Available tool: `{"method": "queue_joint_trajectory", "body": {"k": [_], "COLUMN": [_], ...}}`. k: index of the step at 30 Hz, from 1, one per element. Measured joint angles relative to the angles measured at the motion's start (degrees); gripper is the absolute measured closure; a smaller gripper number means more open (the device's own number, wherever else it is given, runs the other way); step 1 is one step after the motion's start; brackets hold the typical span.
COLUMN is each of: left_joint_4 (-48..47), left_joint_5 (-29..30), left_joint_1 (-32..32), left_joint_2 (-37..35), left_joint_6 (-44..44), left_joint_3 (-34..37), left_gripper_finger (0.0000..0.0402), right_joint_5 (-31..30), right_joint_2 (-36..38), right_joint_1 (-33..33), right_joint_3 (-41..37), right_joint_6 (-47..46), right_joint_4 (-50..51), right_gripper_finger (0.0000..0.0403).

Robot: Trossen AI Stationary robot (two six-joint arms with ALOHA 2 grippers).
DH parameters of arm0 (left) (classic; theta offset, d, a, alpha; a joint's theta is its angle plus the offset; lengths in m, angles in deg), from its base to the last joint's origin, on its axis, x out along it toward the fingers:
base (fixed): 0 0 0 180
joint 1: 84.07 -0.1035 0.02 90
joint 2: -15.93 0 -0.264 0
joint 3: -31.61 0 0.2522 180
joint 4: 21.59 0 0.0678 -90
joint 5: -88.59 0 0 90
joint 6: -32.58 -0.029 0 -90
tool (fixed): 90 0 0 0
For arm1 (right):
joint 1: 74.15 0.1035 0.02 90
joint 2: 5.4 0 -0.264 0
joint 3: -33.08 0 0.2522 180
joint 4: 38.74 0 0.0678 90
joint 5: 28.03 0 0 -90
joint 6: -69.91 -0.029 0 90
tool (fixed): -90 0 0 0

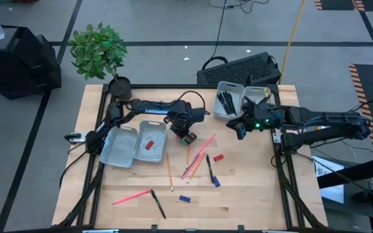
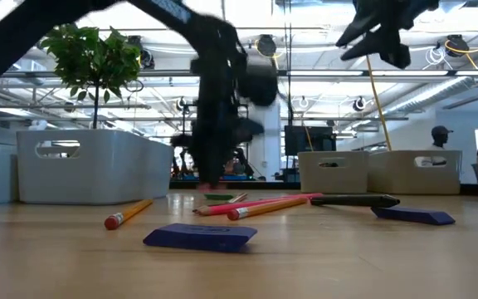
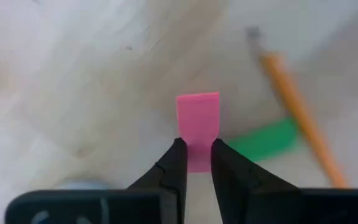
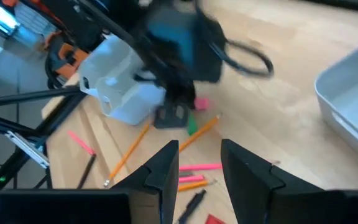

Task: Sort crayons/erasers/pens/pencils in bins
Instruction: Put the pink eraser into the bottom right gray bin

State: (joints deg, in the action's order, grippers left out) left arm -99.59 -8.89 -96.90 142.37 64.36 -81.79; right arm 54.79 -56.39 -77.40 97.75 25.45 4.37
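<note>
My left gripper [image 1: 185, 133] hovers at the table's middle, shut on a pink eraser [image 3: 197, 115]. A green eraser [image 3: 263, 140] and an orange pencil [image 3: 297, 115] lie on the wood just beside it. My right gripper [image 1: 239, 129] hangs open and empty above the table right of centre, near the right pair of bins [image 1: 241, 99], one holding black pens [image 1: 226, 100]. The left pair of bins [image 1: 125, 147] holds a red eraser [image 1: 149, 145]. Pink and orange pencils [image 1: 197, 158], black pens [image 1: 157, 204] and blue erasers [image 1: 184, 199] lie loose toward the near edge. My left gripper pinches the pink eraser's near end [image 3: 197, 152] between its two fingers [image 3: 178, 163], which point down at the table. The rest of the eraser sticks out past the fingertips. It looks lifted just clear of the wood, though I cannot tell for sure.
A potted plant [image 1: 99, 48] stands at the far left corner and a black bag or case lies behind the far edge. A red eraser [image 1: 218, 157] and a blue eraser [image 1: 216, 182] lie right of the pencil pile. People sit in the room beyond.
</note>
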Motion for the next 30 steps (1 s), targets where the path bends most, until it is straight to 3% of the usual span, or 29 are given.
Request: {"method": "queue_joint_trajectory", "body": {"k": [5,10,20,26,30], "left_joint_4": [-3.2,-7.3,-21.7,-19.7,-11.9], "left_joint_5": [0.4,1.2,9.1,9.2,9.0], "left_joint_1": [0.8,4.6,14.4,16.1,14.4], "left_joint_2": [-7.7,-16.5,-26.3,-30.2,-32.2], "left_joint_6": [1.3,3.0,11.0,17.4,20.4], "left_joint_3": [-0.3,-0.3,0.9,14.3,25.6], "left_gripper_finger": [0.0347,0.0346,0.0346,0.0346,0.0346], "right_joint_5": [0.0,0.0,-0.2,-0.2,-0.2], "right_joint_2": [-0.1,-0.2,-0.2,-1.0,-1.6], "right_joint_1": [0.0,0.0,0.0,0.0,0.0], "right_joint_3": [-2.2,-3.3,-3.6,-3.6,-3.6], "right_joint_6": [-0.3,5.8,18.5,21.4,21.3], "right_joint_4": [-6.0,-14.4,-22.7,-29.3,-29.1], "right_gripper_finger": [0.0303,0.0312,0.0299,0.0309,0.0309]}}
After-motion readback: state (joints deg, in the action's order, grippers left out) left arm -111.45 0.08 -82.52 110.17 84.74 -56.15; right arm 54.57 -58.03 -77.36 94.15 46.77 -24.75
